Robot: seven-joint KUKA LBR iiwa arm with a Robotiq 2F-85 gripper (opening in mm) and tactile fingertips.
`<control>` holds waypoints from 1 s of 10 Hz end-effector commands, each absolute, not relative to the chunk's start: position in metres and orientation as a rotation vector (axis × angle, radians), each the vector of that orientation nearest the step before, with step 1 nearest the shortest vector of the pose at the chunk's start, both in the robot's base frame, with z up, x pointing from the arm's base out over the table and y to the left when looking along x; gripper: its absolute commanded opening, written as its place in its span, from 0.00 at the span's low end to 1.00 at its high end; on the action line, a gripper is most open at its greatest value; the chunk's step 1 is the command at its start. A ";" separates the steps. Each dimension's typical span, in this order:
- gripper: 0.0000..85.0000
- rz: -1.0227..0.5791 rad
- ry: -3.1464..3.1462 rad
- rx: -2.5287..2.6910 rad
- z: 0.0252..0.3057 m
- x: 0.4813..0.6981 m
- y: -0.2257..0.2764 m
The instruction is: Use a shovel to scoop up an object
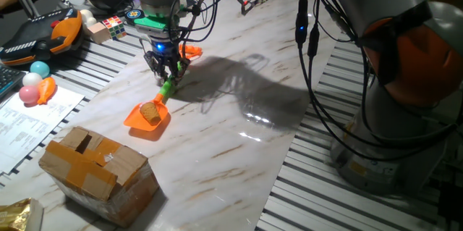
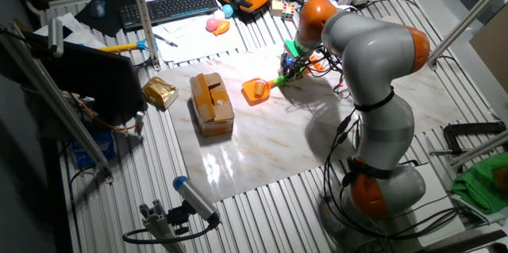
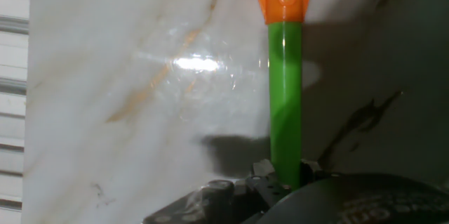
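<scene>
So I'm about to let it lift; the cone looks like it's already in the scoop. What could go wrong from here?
1. The cone lies loose in the shallow scoop of the shovel; any tilt while lifting could roll it out.
2. The hand is about to grip only the thin green shaft, far from the load, so the shovel might twist in the grip.
3. The cardboard box sits close by; a swing that way could hit it.

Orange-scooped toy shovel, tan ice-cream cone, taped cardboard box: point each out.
orange-scooped toy shovel (image 1: pixel 137 120): both fixed views, scoop rim.
tan ice-cream cone (image 1: pixel 151 112): both fixed views, cone body.
taped cardboard box (image 1: pixel 98 167): both fixed views, top.
</scene>
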State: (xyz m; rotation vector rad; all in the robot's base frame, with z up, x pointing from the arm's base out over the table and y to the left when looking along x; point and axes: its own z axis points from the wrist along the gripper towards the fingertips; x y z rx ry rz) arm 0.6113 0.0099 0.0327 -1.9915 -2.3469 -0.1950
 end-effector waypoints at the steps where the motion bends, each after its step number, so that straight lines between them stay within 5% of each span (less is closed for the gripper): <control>1: 0.72 -0.200 -2.350 -1.994 0.033 0.611 0.010; 3: 0.88 -0.203 -2.359 -2.003 0.036 0.611 0.009; 5: 0.91 -0.150 -2.416 -1.995 0.058 0.607 0.008; 6: 0.86 -0.094 -2.468 -1.985 0.075 0.601 0.006; 10: 0.30 -0.044 -2.606 -1.846 0.134 0.578 -0.012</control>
